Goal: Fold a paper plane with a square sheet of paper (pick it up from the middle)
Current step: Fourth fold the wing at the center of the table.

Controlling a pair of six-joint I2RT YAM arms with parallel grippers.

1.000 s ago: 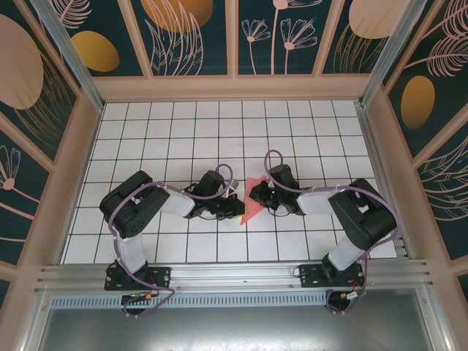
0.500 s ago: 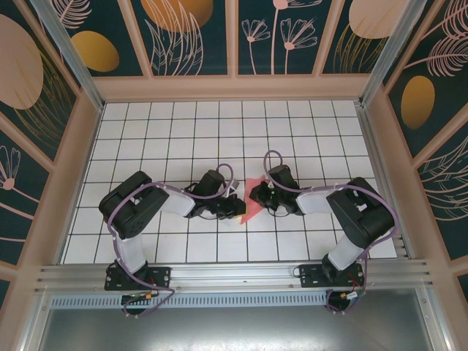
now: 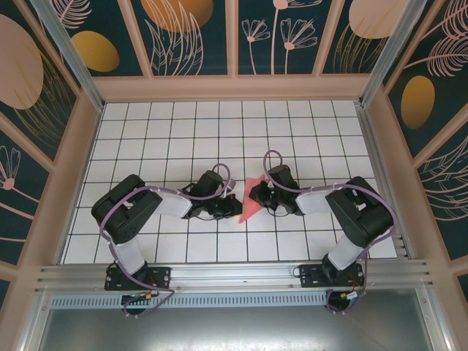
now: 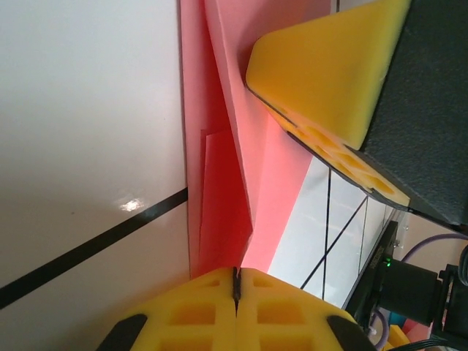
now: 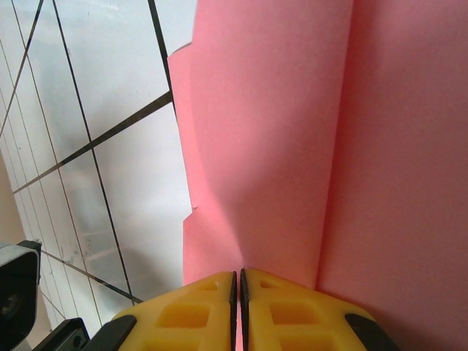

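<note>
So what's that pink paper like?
The pink paper is thin, smooth and salmon-coloured. It is folded into a pointed wedge, with straight creases and overlapping layers. It sits near the middle of the white gridded table, between the two arms. The left tool is shut on one end of it and the right tool is shut on the other side. Both pinch it with yellow pads.

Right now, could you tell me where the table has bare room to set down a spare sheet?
The centre is crowded: left gripper and right gripper both pinch the pink paper. Beyond them, the table is bare tile up to the back wall. A narrower bare strip lies between the paper and the near rail, flanked by the arms.
</note>
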